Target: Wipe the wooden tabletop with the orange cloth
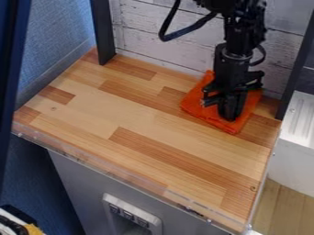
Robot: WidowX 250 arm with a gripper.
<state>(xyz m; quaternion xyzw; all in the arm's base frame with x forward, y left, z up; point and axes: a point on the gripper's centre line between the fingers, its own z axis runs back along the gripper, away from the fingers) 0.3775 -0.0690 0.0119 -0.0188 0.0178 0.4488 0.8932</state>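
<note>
Points down with the black gripper (230,117) at an orange cloth (195,103), spread at the back right of the wood-patterned desk (122,114); the gripper is nearly closed. Backs onto whitewashed planks (150,30) between dark posts (103,36). Meets blue textured wall (58,43) at left; at right, stands beside a white ribbed unit (294,156) above pale wooden flooring (281,206).

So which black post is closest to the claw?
The black post by the white ridged surface; the others stand by the blue wall.
</note>
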